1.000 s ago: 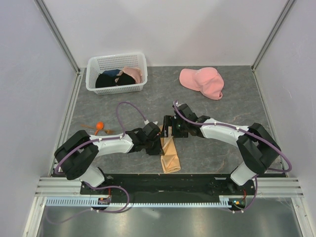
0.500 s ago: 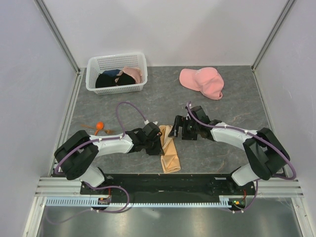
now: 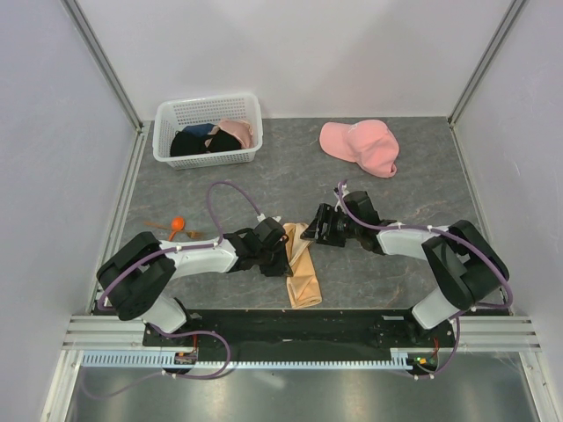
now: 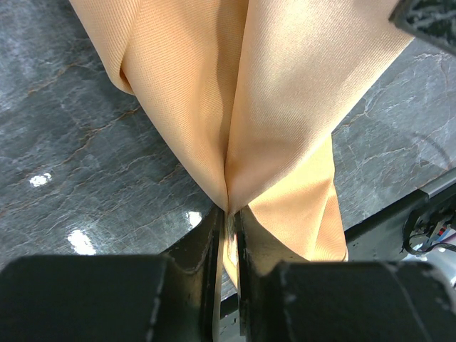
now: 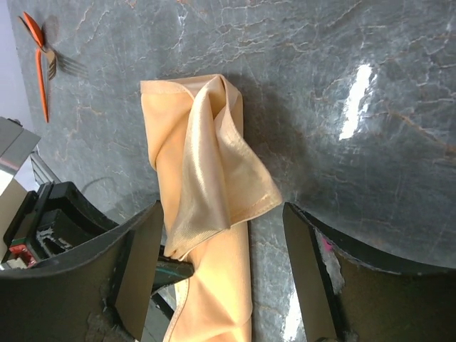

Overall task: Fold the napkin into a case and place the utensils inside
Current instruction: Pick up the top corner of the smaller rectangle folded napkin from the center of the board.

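My left tool (image 4: pixel 226 214) pinches a fold of the napkin (image 3: pixel 303 271), which lies as a narrow strip at the middle of the worktop's (image 3: pixel 290 176) near edge, its long axis running near to far. My right tool (image 3: pixel 321 227) hovers spread and empty over the far end, nearest the loose flap. The utensils (image 3: pixel 174 226) lie toward the left edge.

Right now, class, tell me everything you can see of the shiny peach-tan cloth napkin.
The shiny peach-tan cloth napkin is thin, satiny fabric with a hemmed edge, folded into a long narrow strip with one loose flap lifted off it. It lies on the grey marbled table near its front edge, about midway across. The left pincer is shut on a fold of it.
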Available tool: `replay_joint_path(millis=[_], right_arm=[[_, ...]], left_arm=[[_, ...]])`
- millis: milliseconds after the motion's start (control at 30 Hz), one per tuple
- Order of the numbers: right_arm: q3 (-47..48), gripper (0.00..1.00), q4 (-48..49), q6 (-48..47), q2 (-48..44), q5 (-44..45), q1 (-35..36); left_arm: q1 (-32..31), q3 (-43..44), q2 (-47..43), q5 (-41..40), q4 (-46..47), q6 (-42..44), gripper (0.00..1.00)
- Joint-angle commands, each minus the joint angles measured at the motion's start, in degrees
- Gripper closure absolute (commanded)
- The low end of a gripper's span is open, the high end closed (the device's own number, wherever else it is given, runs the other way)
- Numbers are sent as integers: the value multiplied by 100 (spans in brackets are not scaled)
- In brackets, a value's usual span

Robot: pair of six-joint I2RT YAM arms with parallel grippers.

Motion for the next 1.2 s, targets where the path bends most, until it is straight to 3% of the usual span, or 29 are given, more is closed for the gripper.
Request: replay_joint_path(millis=[0,133,233,367,667,1000,1167], right_arm=[[-85,25,682,15,130,-209,-73],[-77,27,787,-55,191,-270,-161],[-50,38,797,-116,200,-323,-205],[-59,40,831,-117,235,-376,-196],[-120,58,762,-134,-1,-384,-205],[-50,60,375,-187,-353,-358,-196],[-32,70,489,-99,-231,-463,-196]], left_arm=[[-19,-90,32,-66,-166,-51,85],[-19,-90,41,-48,-148,-51,85],[-11,-99,32,-57,-148,-51,85],[-19,-108,15,-66,-148,-51,85],[-11,-108,-3,-83,-157,-51,85],[-19,-99,41,-66,-131,-59,85],[-19,-99,6,-83,-131,-59,85]])
